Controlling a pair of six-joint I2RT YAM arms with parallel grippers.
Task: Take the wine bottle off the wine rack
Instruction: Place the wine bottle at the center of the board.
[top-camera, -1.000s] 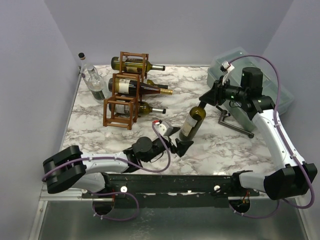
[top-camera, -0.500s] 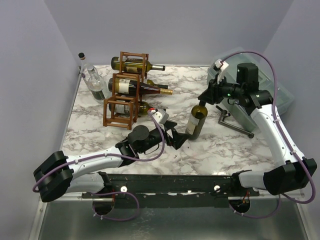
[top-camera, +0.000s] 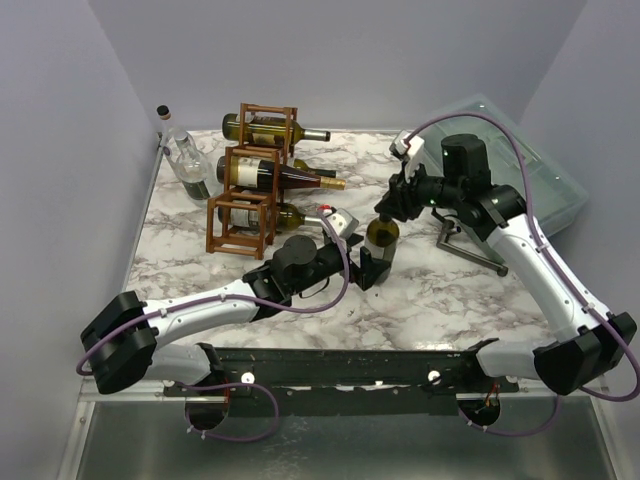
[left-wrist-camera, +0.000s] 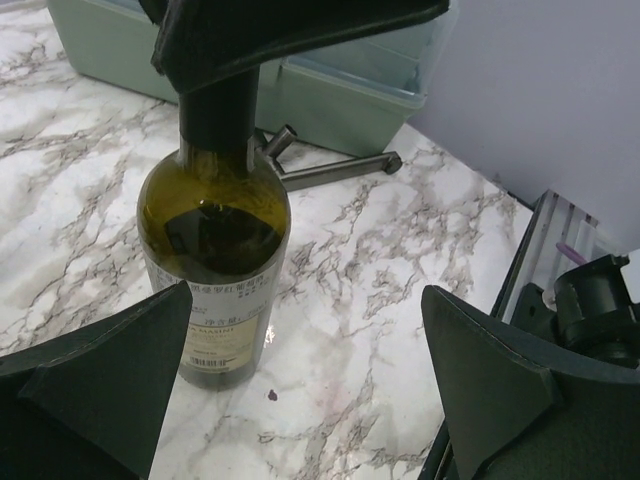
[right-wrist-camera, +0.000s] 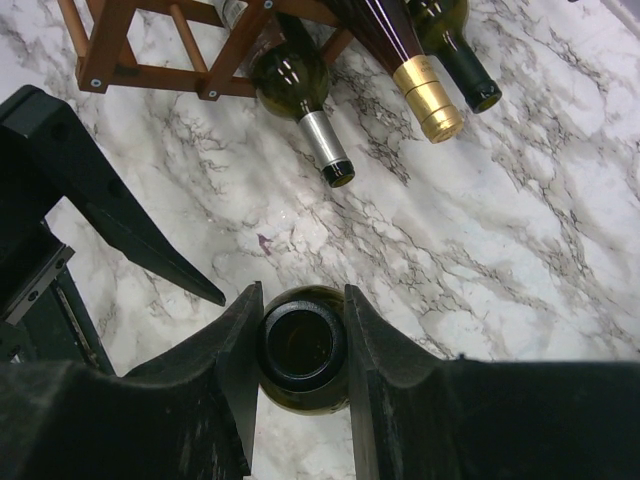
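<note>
1. Right tool (top-camera: 390, 207) is clamped on the neck of the wine bottle (left-wrist-camera: 213, 270), reaching it from above. The left tool (left-wrist-camera: 305, 295) is spread wide, well above the bench just beside the bottle's upper body, and I see no contact there.
2. I have the marble bench (top-camera: 450, 290) carrying everything.
3. A pale green bin (top-camera: 545, 185) sits at the far right edge.
4. The wine rack (top-camera: 240, 199) stands at the far left, well apart from the gripped bottle. Four bottles (top-camera: 290, 177) lie in its cells, necks pointing right.
5. The wine bottle is dark green and upright at mid-bench, base on the marble, clear of the rack.
6. A clear bottle (top-camera: 185, 160) leans in the far-left corner beside the rack.
</note>
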